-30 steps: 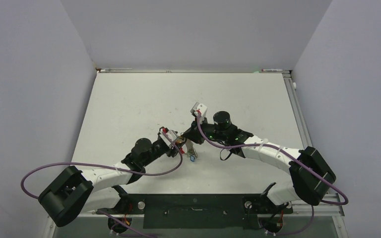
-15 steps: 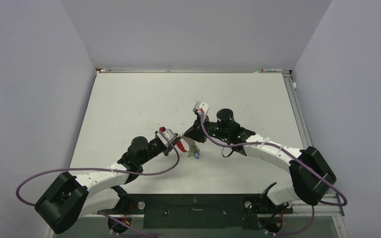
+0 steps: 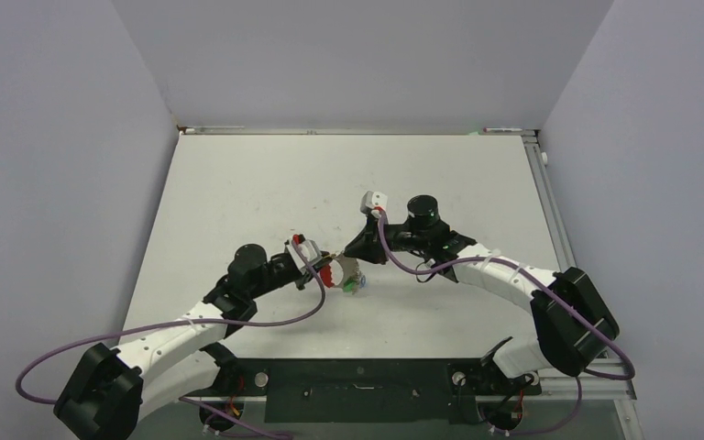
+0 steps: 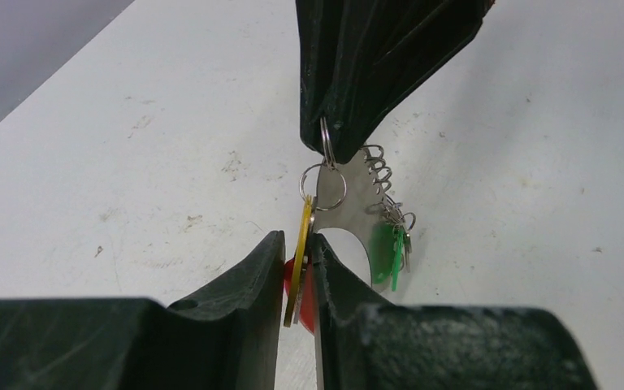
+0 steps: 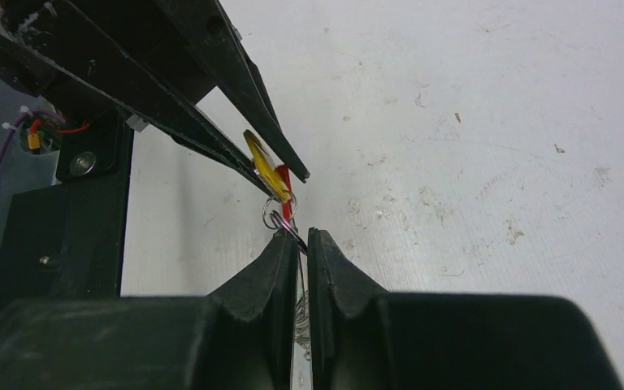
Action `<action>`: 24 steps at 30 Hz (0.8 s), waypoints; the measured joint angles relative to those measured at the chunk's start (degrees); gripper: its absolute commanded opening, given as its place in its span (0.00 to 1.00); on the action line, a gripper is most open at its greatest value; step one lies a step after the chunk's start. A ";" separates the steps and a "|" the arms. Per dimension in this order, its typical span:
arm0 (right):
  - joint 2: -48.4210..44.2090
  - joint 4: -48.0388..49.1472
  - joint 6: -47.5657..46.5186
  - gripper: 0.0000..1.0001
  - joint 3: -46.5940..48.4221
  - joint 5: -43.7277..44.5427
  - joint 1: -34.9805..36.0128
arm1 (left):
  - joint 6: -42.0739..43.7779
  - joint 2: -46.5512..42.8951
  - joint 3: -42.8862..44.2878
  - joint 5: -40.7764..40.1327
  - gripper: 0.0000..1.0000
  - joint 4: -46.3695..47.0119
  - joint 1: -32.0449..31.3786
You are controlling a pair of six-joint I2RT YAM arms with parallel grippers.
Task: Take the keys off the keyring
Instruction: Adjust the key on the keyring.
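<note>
Where the two claws meet: over the middle of the table [image 3: 238, 183], a little toward its near edge, with the tips close together and the bunch strung between them.
Left claw [image 4: 298, 244]: clamped on the yellow tag [image 4: 301, 260], one finger against each flat face, so the tag stands on edge between them.
Right claw [image 5: 303, 236]: pinched together on the keyring [image 4: 326, 146], whose thin wire loop pokes out just below its tips; seen from the left wrist, it points straight down.
Keyring: silver wire loops linked one into the next, running from the right claw down to the top of the yellow tag.
Red strap [image 4: 309, 302]: tucked behind the yellow tag and mostly hidden by the left claw's fingers.
Keys [image 4: 356, 219]: a flat silver blade hangs under the right claw, between the yellow tag and the green tag [image 4: 386, 253].
Green tag: dangles from a wire coil beside the blade, touched by neither claw.
Contact with the table: cannot tell whether the lowest part of the bunch rests on it.
</note>
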 measured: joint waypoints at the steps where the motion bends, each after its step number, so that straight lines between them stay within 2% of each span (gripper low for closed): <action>1: 0.17 0.04 -0.15 0.05 0.00 -0.52 -0.17 | 0.00 -0.68 0.66 0.92 0.00 -1.84 0.26; 9: 0.44 2.25 1.92 0.05 -0.04 -2.51 -0.42 | -2.03 -0.48 5.07 5.27 0.00 -10.38 0.44; 16: 0.48 3.34 3.13 0.05 -0.09 -2.60 -0.63 | -5.92 2.99 8.20 6.36 0.00 -11.39 0.37; 22: 0.48 3.06 1.55 0.05 -0.11 -3.15 -0.70 | -6.23 2.10 8.20 6.95 0.00 -12.44 0.61; 24: 0.48 2.99 1.14 0.05 -0.11 -3.34 -0.68 | -5.55 0.87 8.20 7.10 0.03 -13.90 0.72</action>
